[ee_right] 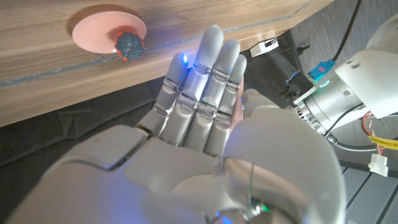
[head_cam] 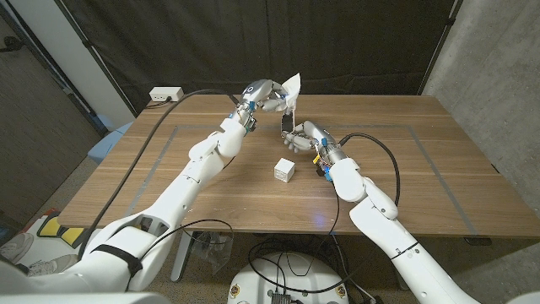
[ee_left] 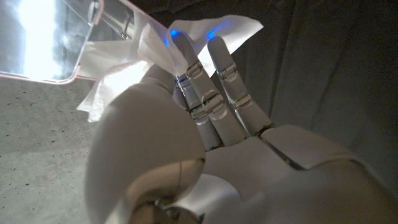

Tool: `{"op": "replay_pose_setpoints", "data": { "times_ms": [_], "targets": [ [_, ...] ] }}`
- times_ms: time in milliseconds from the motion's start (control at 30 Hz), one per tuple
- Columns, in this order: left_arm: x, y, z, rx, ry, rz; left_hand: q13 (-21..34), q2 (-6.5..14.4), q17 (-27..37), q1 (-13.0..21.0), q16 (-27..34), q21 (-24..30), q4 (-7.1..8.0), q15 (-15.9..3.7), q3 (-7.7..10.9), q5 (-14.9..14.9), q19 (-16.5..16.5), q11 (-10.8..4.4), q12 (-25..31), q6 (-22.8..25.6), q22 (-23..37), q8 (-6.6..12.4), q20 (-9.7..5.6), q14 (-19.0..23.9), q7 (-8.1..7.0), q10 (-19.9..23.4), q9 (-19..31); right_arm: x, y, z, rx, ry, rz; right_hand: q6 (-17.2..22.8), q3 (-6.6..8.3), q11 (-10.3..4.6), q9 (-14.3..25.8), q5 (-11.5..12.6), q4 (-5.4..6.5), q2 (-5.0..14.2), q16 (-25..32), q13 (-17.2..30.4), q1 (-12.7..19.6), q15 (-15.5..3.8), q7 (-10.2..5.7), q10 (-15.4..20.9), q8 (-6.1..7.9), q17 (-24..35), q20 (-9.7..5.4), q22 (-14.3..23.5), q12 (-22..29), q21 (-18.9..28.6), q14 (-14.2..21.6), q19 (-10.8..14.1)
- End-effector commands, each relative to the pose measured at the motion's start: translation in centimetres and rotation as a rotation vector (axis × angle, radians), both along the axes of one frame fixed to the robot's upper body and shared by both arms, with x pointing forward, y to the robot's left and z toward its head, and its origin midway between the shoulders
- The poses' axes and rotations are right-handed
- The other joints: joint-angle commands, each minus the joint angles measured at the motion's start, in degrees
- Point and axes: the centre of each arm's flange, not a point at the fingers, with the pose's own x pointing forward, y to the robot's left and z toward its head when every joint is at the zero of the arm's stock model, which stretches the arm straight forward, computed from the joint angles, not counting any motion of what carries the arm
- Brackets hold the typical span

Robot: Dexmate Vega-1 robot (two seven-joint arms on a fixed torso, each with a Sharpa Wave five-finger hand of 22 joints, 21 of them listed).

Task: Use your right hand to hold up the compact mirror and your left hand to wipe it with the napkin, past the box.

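Holding the compact mirror (head_cam: 288, 123) upright above the desk (head_cam: 439, 160), beyond the box (head_cam: 285, 170), right hand (head_cam: 305, 138) fingers clamped around it. Pressing the napkin (head_cam: 292, 87), pinched in left hand (head_cam: 263, 95) fingers, against the glass; keeping the mirror steady and wiping lightly.

A matt wood grain is shown by the worktop (head_cam: 422, 160). The napkin (head_cam: 293, 87) is seen as soft, creased white paper. A glossy reflective face, edged in what may be pink plastic, is presented by the compact mirror (ee_left: 43, 37). Both hands are shelled in smooth, silver-grey material.
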Motion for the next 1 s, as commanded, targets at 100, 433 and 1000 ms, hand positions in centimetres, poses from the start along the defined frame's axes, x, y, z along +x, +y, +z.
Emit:
{"op": "replay_pose_setpoints", "data": {
  "times_ms": [100,433,1000],
  "targets": [
    [-0.8,0.2,-0.3,-0.032,-0.030,-0.026,0.25,-0.45,0.26,-0.17,0.05,0.42,0.16,0.01,0.50,-0.09,-0.58,-1.78,-0.13,0.44,0.08,0.02,-5.68,-0.01,-0.41,1.51,0.19,-0.6,-0.2,-0.2,-0.001,-0.023,0.016,0.54,3.00,-0.20,0.26,-0.23,-3.06,0.91,0.26,0.23,0.16,-1.84,-0.04,0.21,-0.20,0.46,-6.21,0.14,-0.32,-0.20,0.58,-0.18],
    [-1.0,-0.5,0.3,0.094,0.176,-0.087,0.43,-0.49,0.51,-0.26,-0.18,0.63,0.24,-0.02,0.63,-0.04,-1.00,-1.87,-0.37,0.47,0.05,-0.13,-5.71,-0.21,-0.51,1.48,0.20,-1.2,-0.3,-0.4,0.004,-0.034,0.018,0.55,2.90,-0.21,0.47,-0.31,-3.30,1.01,0.14,0.25,0.10,-1.90,0.04,0.35,-0.44,0.44,-6.26,0.18,-0.44,-0.43,0.62,-0.13],
    [-0.6,-0.8,0.7,0.132,0.480,-0.341,0.78,-0.49,0.97,-0.29,-0.48,1.09,0.31,-0.01,0.89,0.05,-1.47,-1.67,-0.81,0.35,0.02,-0.43,-5.65,-0.39,-0.32,1.40,0.22,-2.0,-0.7,-1.0,0.009,-0.035,0.010,0.70,2.83,-0.13,0.62,-0.38,-3.55,1.13,0.06,0.51,-0.03,-1.84,0.09,0.31,-0.78,0.61,-6.24,0.22,-0.56,-0.72,0.68,-0.18]
  ]
}}
